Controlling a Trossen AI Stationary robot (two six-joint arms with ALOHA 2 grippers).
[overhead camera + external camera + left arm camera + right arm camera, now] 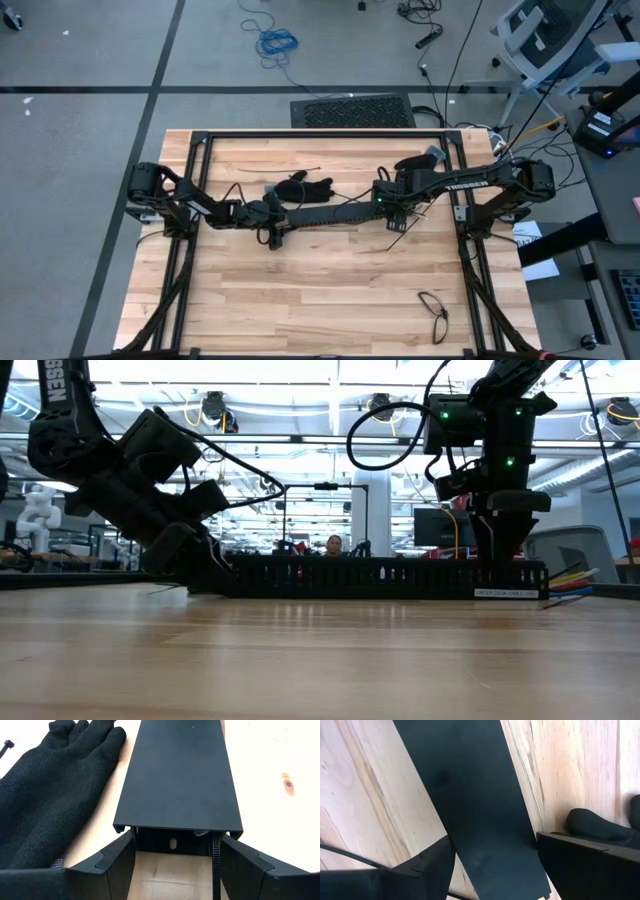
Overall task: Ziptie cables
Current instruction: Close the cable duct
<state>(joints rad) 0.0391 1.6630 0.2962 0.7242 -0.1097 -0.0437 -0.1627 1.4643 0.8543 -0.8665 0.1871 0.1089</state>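
I have both arms down on the long black slotted bar (335, 215) that lies across the middle of the wooden counter (320, 290). My left gripper (277, 222) sits at the bar's left end; in the left wrist view its two fingers (247, 870) stand spread on either side of that end, snug against the bar's walls, so it is gripping the bar. A thin ribbed black strip (216, 865) runs along the inside of one finger. A black glove (305, 188) lies on the counter just beside the bar, near this gripper.

My right gripper (392, 212) comes down on the bar toward its right end. In the right wrist view its fingers (427, 870) straddle the bar's flat black cover, one on each side; I cannot tell whether they are pressing on it.

The cables show best in the low view, where yellow and other coloured ends (572, 578) stick out of the bar's right end. A pair of glasses (434, 310) rests near the counter's front right corner.
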